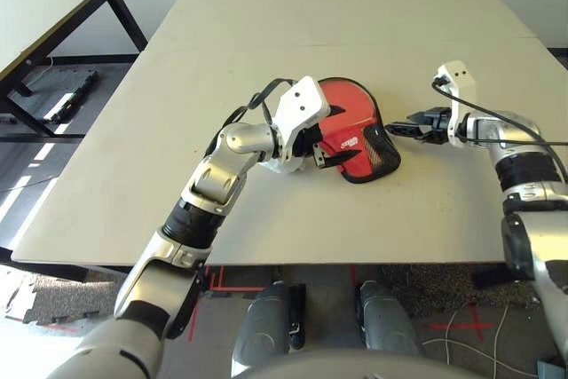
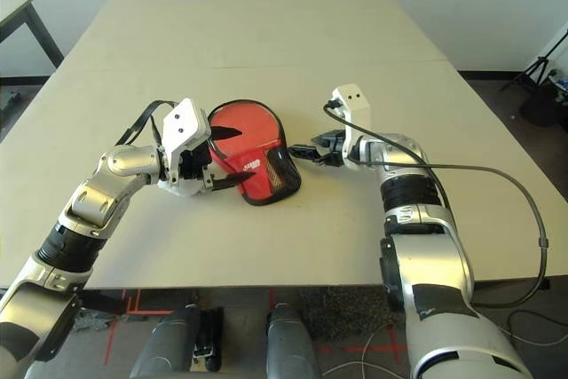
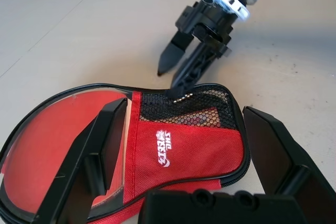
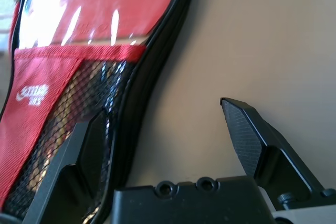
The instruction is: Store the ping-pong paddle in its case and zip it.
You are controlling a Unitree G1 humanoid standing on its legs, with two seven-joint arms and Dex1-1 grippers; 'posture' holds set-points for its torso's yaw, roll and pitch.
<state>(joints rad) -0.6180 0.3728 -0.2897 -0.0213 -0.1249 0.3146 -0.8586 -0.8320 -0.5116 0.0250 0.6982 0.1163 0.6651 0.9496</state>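
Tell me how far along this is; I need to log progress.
Still under way: the case lies flat on the table, a red face showing through its clear window, presumably the paddle. In hand: nothing; left gripper and right gripper flank it, fingers open. Left: zipping; whether the zip is closed, I cannot tell.

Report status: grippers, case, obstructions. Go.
Left gripper open, over the case. Right gripper open at its mesh pocket end. Case flat on table. Nothing in the way.

White logo on the case point(image 3: 173, 150), lettering unreadable
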